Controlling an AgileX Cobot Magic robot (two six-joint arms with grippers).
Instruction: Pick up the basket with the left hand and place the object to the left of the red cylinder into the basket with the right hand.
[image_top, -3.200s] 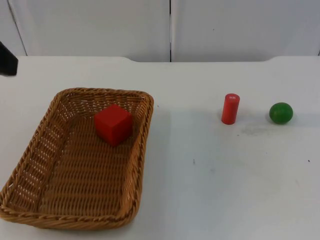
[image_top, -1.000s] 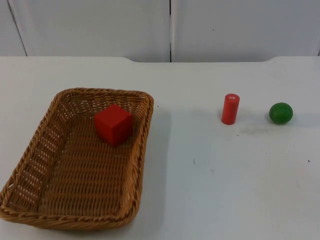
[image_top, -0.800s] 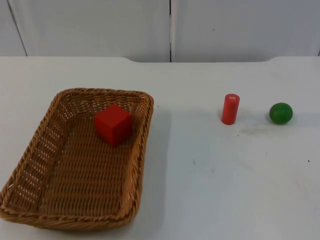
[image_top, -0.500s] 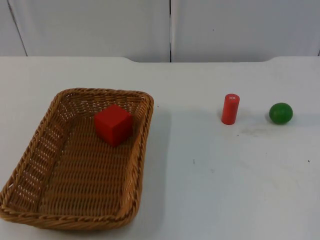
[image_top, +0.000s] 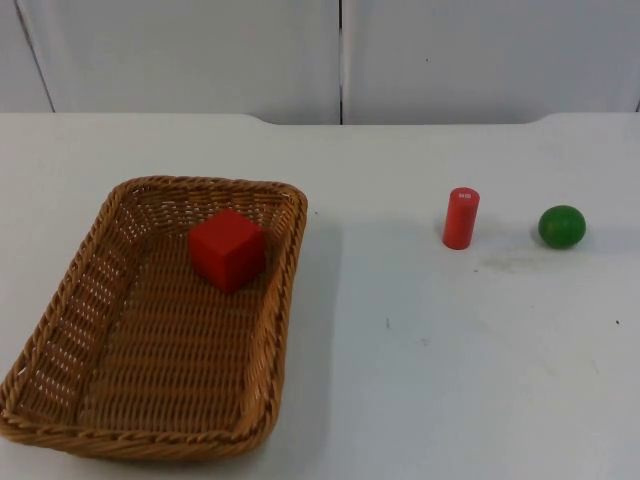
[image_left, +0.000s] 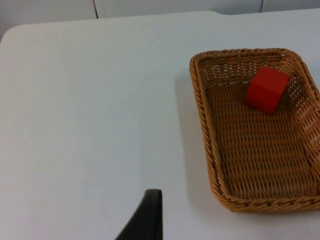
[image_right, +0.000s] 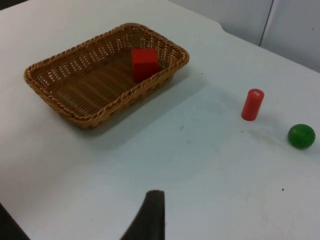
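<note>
A woven wicker basket (image_top: 200, 182) rests on the white table at the left, and a red cube (image_top: 228, 249) lies inside it near its far end. The red cylinder (image_top: 461, 218) stands upright to the right. From my left gripper (image_left: 148, 221), raised over bare table, the basket (image_left: 205, 130) and its cube (image_left: 267, 89) lie well off to one side. My right gripper (image_right: 150, 215) hangs high above the table, far from the basket (image_right: 135, 95), the cube (image_right: 145, 63) and the cylinder (image_right: 252, 104). Neither gripper touches anything.
A green ball (image_top: 562, 227) sits just right of the cylinder, also visible from the right wrist as the ball (image_right: 301, 136). A wide stretch of white table separates basket and cylinder. The grey partition wall closes off the far edge.
About three seconds ago a black part of the left arm stood at the top view's left edge; it has since withdrawn. Over the last second nothing on the table has moved.
</note>
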